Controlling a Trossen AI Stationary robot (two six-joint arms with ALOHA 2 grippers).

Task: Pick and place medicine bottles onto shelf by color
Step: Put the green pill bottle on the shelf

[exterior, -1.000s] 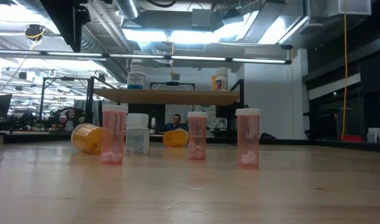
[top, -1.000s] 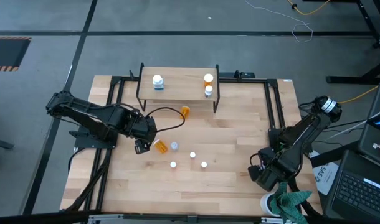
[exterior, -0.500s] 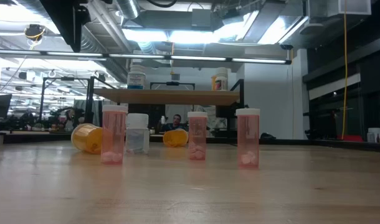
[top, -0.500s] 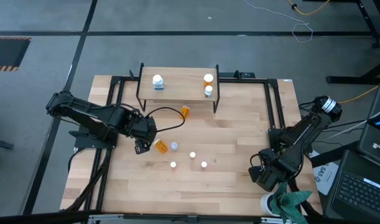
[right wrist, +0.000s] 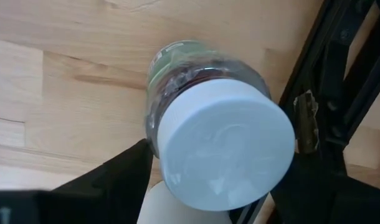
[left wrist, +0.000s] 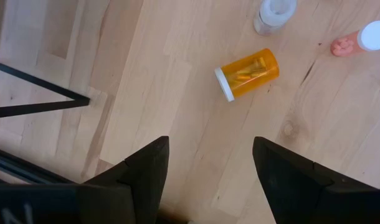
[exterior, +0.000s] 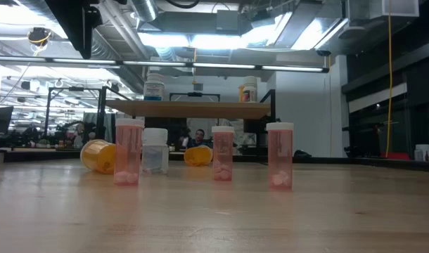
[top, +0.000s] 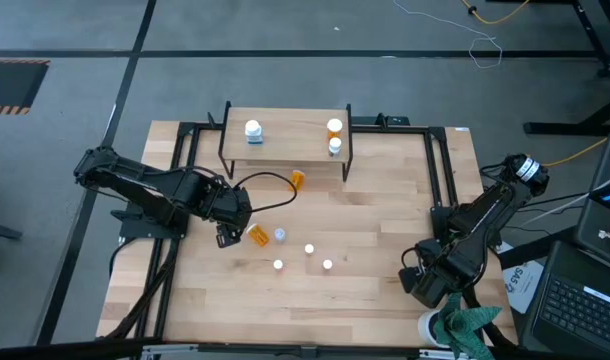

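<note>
Still open around a dark green bottle (right wrist: 209,118) w/ white cap, right gripper (top: 422,283) sits at table's (top: 385,220) right-front edge. Left gripper (top: 227,236) hovers spread, empty, beside a tipped orange bottle (top: 257,235). Shelf (top: 285,125) holds three btls.

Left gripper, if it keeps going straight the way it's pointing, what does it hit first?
Probably the tipped orange bottle lying on the table: it sits ahead of the open left gripper, slightly off the midline between the fingers. Nothing lies between them, though depth is hard to judge.
</note>
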